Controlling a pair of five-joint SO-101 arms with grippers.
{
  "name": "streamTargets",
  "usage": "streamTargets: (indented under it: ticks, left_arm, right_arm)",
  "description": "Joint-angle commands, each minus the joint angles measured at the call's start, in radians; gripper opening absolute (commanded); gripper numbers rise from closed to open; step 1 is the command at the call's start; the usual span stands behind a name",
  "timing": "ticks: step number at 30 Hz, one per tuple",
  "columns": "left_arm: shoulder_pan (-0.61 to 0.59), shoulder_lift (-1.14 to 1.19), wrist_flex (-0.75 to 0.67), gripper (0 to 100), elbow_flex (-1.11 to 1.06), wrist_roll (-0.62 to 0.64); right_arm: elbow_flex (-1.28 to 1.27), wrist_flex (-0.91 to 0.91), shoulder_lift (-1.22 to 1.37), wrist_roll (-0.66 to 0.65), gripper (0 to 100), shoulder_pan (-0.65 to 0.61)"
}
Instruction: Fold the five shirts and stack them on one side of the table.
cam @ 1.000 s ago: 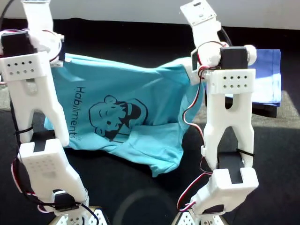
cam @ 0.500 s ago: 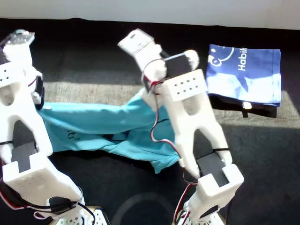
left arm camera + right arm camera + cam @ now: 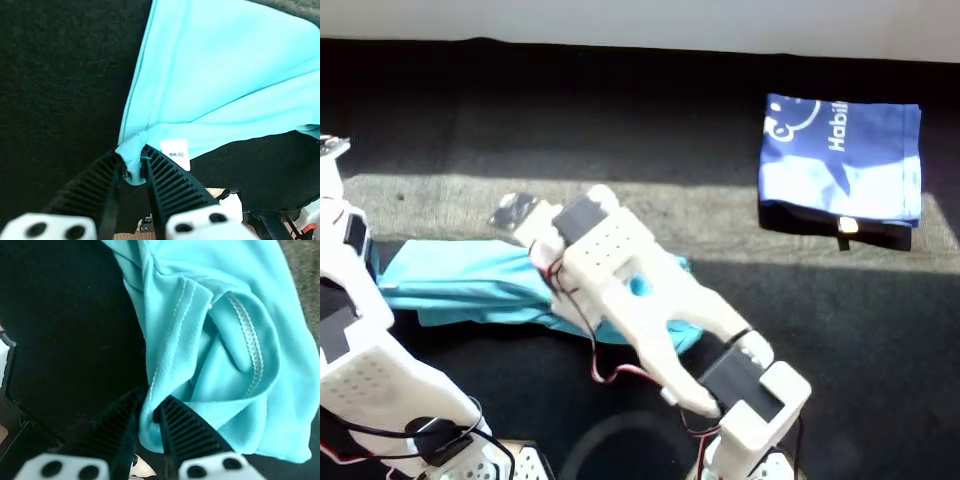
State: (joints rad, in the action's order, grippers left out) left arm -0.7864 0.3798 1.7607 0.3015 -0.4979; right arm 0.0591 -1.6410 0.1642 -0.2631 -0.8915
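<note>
Two grips on one turquoise fabric shirt (image 3: 460,285). My left jaws are clenched on a bunched corner of it, just beside a small white sewn-in label (image 3: 176,154). My right jaws are clenched on a folded edge with a stitched seam running next to them.

Shirt is a long, narrow, crumpled band across the near left part of the dark cloth-covered desk (image 3: 620,120). Can't tell if the gripped ends are touching the surface.

My white left arm (image 3: 360,340) is at the band's left end. My white right arm (image 3: 650,310) lies low and slanted across the band's right part, wrist toward its middle, with turquoise fabric poking out on both sides of the arm.

Far right of the desk: royal-blue folded shirt with white print (image 3: 842,155), flat on top of a black folded garment (image 3: 825,222). That stack is well apart from the turquoise shirt and from both arms.
</note>
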Motion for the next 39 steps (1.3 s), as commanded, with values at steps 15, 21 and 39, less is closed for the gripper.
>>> streamTargets:
  ticks: [15,21,39]
  left_arm:
    - [-0.047,0.108,-0.037,1,0.007,-0.038]
    - [-0.048,0.111,-0.037,1,0.007,-0.038]
    - [-0.041,0.104,-0.068,1,0.007,-0.037]
  right_arm:
    - [-0.079,-0.065,-0.013,-0.044,0.9,-0.186]
    - [-0.079,-0.071,-0.013,-0.048,5.7,-0.193]
    - [-0.045,-0.028,-0.133,-0.046,18.9,0.265]
